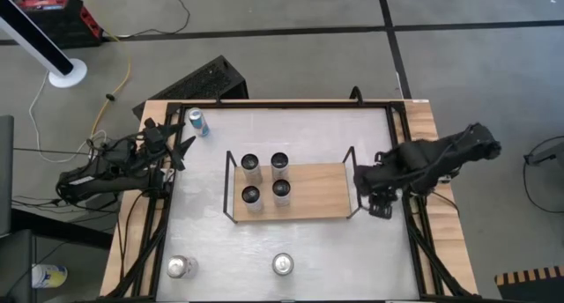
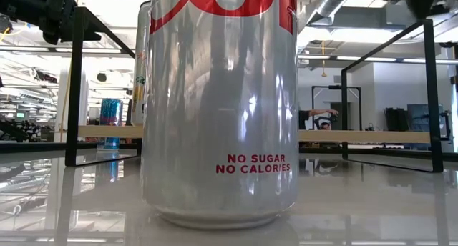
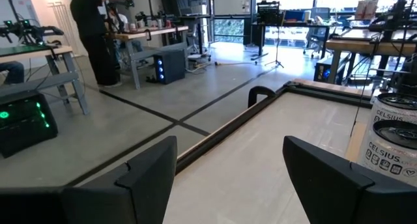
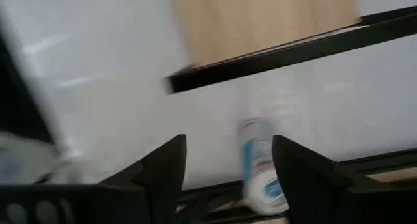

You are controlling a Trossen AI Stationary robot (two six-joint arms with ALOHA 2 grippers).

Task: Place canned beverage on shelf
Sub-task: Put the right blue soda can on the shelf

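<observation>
The shelf (image 1: 304,191) is a light-wood board in a black wire frame at the table's middle. Several dark-topped cans (image 1: 251,163) stand on its left half. A blue can (image 1: 199,122) stands at the table's far left. Two silver cans (image 1: 181,267) (image 1: 282,264) stand near the front edge; one fills the low view (image 2: 218,110). My left gripper (image 1: 183,151) is open and empty near the blue can, left of the shelf. My right gripper (image 1: 359,175) is open and empty at the shelf's right end rail. Its wrist view shows another can, white and blue, between the fingers.
Black rails (image 1: 282,104) run along the table's edges. The shelf's right half (image 1: 322,193) is bare board. The left wrist view shows white Celsius cans (image 3: 394,142) beside the open fingers, and a person stands in the room beyond the table.
</observation>
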